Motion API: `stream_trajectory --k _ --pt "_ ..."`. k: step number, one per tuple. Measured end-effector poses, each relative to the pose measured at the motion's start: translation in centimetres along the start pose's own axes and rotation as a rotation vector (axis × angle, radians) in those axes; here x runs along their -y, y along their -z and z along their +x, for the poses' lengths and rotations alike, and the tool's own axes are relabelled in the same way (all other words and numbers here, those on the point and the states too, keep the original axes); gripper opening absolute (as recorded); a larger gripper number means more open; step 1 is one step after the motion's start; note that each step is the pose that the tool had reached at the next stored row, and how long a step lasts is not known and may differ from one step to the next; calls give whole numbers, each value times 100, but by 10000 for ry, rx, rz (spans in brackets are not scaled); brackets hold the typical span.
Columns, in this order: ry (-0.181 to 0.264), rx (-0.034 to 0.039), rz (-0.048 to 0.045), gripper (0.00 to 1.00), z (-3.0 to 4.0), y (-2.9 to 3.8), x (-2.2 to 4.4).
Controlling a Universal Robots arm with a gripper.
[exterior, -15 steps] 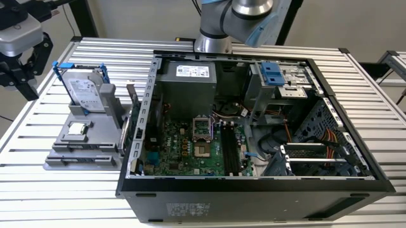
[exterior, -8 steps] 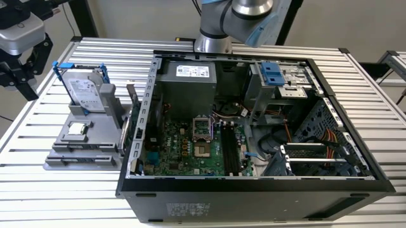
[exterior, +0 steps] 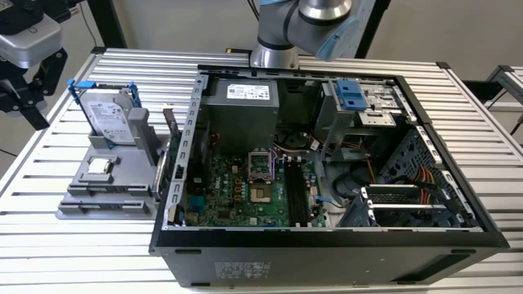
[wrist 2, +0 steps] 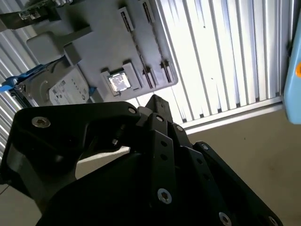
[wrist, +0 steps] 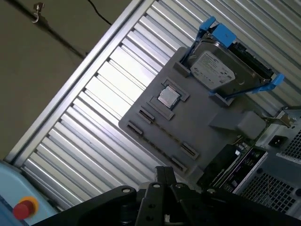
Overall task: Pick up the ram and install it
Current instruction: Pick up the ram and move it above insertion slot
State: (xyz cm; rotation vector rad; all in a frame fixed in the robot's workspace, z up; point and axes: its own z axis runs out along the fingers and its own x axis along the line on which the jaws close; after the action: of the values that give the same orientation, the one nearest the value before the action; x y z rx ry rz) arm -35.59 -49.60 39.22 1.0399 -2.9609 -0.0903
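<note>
Currently, your inventory. Gripper (wrist 2: 155, 106): well away from the parts, nothing seen in it; clenched shut. Ram (exterior: 160, 170): apparently the thin sticks standing in the slotted holders at the grey tray's near edge, well apart from the gripper, likely upright for grasping. Case (exterior: 327, 260): open on the counter (exterior: 82, 257), black slots (exterior: 296, 196) facing up for access.

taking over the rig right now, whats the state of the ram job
The hand is in the air, well off the grey holder, touching nothing, with nothing seen in it.
The ram looks like the dark strips along the holder's near edge in the exterior view; hard to be sure.
The motherboard slots in the open case look empty.
Done: nothing that shows.
Left: the whole pick and install.
</note>
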Motion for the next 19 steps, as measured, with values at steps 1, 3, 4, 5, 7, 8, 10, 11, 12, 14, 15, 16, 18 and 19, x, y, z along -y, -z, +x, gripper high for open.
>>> stream_trajectory --k 1,3,4,5,7,8,10,11,12,14,15,16,18,19 --pt "62 -3 -1 0 0 0 0" --pt "187 -9 -3 0 0 0 0" --pt "251 -13 -4 0 0 0 0" --pt "312 -16 -5 0 0 0 0" --pt "436 -24 -7 0 0 0 -1" --pt "499 -27 -8 0 0 0 -1" --pt "631 -34 -11 0 -1 0 -1" --pt "689 -37 -12 0 -1 0 -1" --pt "754 -41 -12 0 -1 0 -1" --pt "882 -49 -15 0 -1 0 -1" --pt "946 -52 -16 0 -1 0 -1" --pt "1009 -55 -17 0 -1 0 -1" --pt "1135 -62 -19 0 -1 0 -1" --pt "1198 -66 -20 0 -1 0 -1"
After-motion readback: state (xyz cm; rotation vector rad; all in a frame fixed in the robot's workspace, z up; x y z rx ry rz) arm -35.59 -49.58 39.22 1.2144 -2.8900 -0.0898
